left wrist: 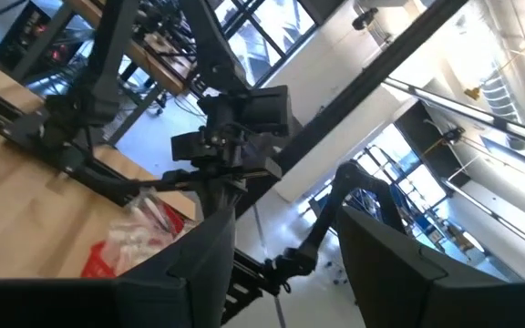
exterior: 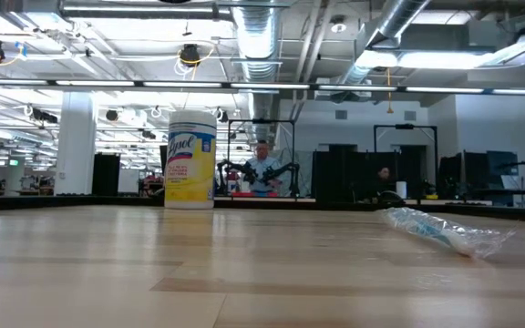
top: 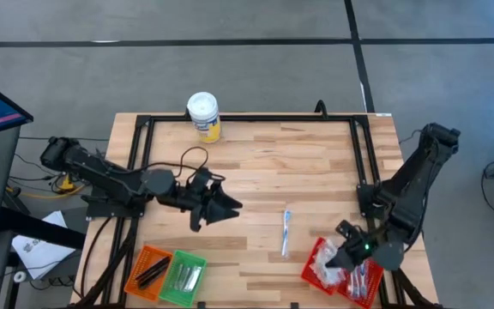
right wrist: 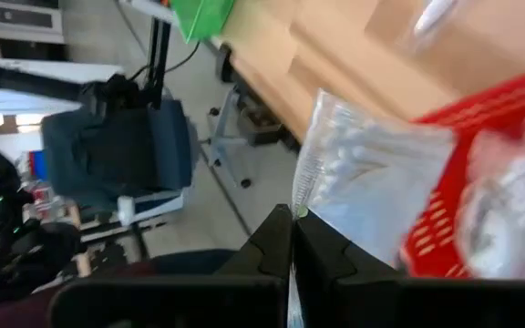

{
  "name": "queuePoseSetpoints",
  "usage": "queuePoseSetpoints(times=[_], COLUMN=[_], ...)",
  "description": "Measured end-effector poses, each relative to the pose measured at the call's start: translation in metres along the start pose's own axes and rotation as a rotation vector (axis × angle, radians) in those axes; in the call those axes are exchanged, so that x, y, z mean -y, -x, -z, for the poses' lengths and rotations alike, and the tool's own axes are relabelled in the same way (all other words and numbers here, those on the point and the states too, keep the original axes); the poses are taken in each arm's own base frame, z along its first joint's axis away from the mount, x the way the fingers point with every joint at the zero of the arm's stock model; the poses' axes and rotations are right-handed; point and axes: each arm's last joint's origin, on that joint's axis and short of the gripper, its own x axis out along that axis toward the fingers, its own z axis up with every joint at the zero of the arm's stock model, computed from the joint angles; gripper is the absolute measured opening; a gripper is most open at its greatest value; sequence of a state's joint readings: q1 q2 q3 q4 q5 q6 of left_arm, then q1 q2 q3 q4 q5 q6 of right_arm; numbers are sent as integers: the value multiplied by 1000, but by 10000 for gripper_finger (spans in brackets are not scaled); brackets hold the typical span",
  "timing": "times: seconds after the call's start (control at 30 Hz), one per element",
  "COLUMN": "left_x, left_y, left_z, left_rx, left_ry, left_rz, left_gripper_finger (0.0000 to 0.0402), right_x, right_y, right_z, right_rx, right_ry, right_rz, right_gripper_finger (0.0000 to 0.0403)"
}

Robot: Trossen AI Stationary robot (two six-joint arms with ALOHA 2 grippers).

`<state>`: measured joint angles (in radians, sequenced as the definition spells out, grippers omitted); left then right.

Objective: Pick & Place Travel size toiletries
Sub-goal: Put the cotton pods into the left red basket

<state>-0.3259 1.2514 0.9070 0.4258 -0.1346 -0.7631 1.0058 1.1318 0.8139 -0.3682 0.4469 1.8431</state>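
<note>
Above the red basket [top: 316,260], the right claw [right wrist: 292,219] pinches a clear cotton-swab packet [right wrist: 372,187]; left claw [top: 230,206] gapes empty mid-table.

The yellow canister [exterior: 190,159] reads "Lysol" (smaller print probably too blurred).

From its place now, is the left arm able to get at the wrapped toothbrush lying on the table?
Probably yes. The left gripper hangs open and empty above bare wood, and nothing lies between it and the wrapped toothbrush. The right gripper is busy over the red basket, clear of that path.
</note>
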Motion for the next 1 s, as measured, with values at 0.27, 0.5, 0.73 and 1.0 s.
queuePoseSetpoints(times=[0.27, 0.5, 0.73, 1.0], left_x=[6, 5, 4, 3], left_y=[1, 1, 1, 1], left_z=[6, 5, 4, 4], left_rx=[7, 30, 38, 40], left_ry=[2, 4, 6, 5], left_rz=[-8, -33, -41, -42], left_gripper_finger=[187, 187, 187, 187], right_x=[0, 6, 14, 19], right_y=[-15, -16, -16, -16], right_z=[25, 29, 27, 25], right_rx=[-39, -40, -60, -108], right_ry=[43, 65, 77, 82], right_rz=[32, 77, 173, 244], right_gripper_finger=[0, 0, 0, 0])
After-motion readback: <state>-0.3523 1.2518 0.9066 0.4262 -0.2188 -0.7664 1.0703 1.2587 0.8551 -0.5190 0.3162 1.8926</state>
